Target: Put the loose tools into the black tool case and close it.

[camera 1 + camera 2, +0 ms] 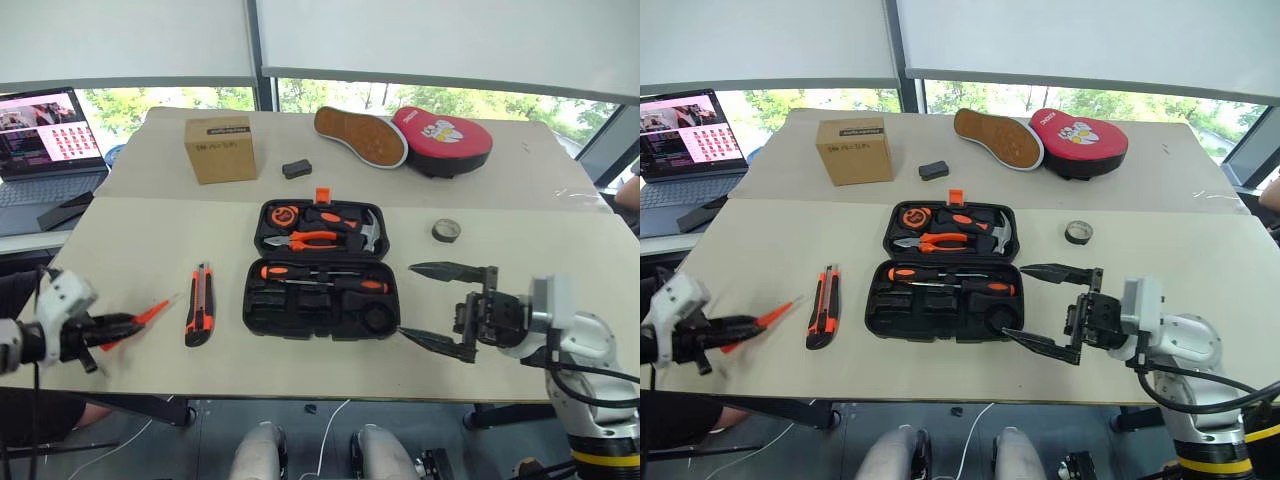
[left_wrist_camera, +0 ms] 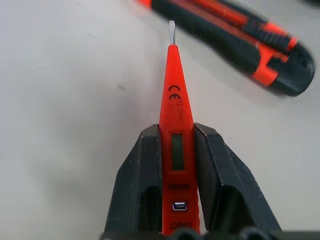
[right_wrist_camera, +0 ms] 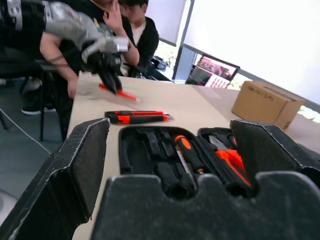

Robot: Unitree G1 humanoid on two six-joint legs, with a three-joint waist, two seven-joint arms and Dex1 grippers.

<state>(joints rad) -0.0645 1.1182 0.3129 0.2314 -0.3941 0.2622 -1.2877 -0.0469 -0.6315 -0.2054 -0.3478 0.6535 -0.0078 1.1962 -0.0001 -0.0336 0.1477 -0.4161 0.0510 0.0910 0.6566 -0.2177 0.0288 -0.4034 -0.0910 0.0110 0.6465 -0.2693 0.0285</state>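
Note:
The black tool case lies open at the table's middle. It holds two orange-and-black screwdrivers, pliers, a hammer and a tape measure. My left gripper is at the front left, shut on the slim orange tester screwdriver; its tip points toward the utility knife, which lies left of the case. A dark tape roll rests right of the case. My right gripper hangs open just right of the case, nothing between its fingers.
A cardboard box, a small black block, a shoe and a red pad sit on the far table. A laptop stands far left. People sit beyond the table's left end.

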